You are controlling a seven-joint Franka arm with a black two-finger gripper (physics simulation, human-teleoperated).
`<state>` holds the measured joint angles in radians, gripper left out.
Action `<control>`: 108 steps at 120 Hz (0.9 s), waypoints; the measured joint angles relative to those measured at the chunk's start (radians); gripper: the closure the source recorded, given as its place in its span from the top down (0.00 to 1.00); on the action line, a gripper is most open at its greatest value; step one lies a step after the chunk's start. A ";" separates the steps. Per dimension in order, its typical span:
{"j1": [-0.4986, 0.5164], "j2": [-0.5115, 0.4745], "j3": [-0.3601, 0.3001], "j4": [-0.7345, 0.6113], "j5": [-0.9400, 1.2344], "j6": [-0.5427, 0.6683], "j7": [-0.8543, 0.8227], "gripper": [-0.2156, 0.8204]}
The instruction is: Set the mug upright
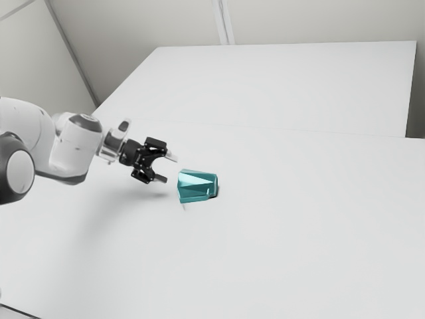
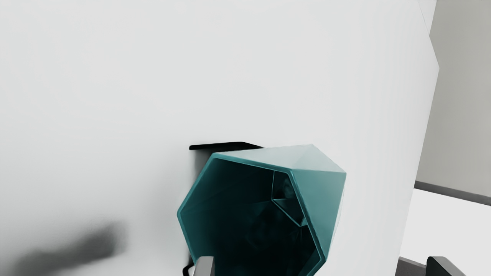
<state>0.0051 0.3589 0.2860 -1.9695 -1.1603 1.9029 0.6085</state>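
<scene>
"Where's the mug [image 1: 197,186]?"

"On the table [image 1: 285,232], lying on its side. Its mouth [image 2: 245,218] faces the claw [image 1: 169,169], and its base points towards the exterior view's right."

"And the claw, has it got hold of anything?"

"No, it's released. The fingers are spread well apart, and in the exterior view there's a gap between their tips and the mug. It's near the mouth, though."

"How does that look from the wrist?"

"I can see into the mug; it's teal, with flat, angled sides and a dark inside. One fingertip [image 2: 204,267] overlaps the edge of the mouth in that view, and the other is off past the mug's outer side."

"What's that black strip [image 2: 226,146] beside it?"

"Could be part of the mug or just shadow; I can't tell from here. The softer grey patch [image 2: 92,243] on the table does look like a shadow."

"And the arm [image 1: 76,149]?"

"It reaches in from the exterior view's left, with the claw at its end, pointed at the mug."
</scene>
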 joint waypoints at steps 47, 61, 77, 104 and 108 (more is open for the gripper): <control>-0.004 -0.001 -0.056 -0.074 -0.160 0.039 0.105 0.79; -0.005 0.002 -0.075 -0.074 -0.180 0.047 0.124 0.79; -0.008 0.002 -0.092 -0.074 -0.198 0.062 0.140 0.71; -0.008 0.003 -0.096 -0.074 -0.208 0.075 0.158 0.25; -0.008 0.003 -0.096 -0.074 -0.209 0.076 0.160 0.21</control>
<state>-0.0031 0.3623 0.1902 -2.0436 -1.3688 1.9793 0.7682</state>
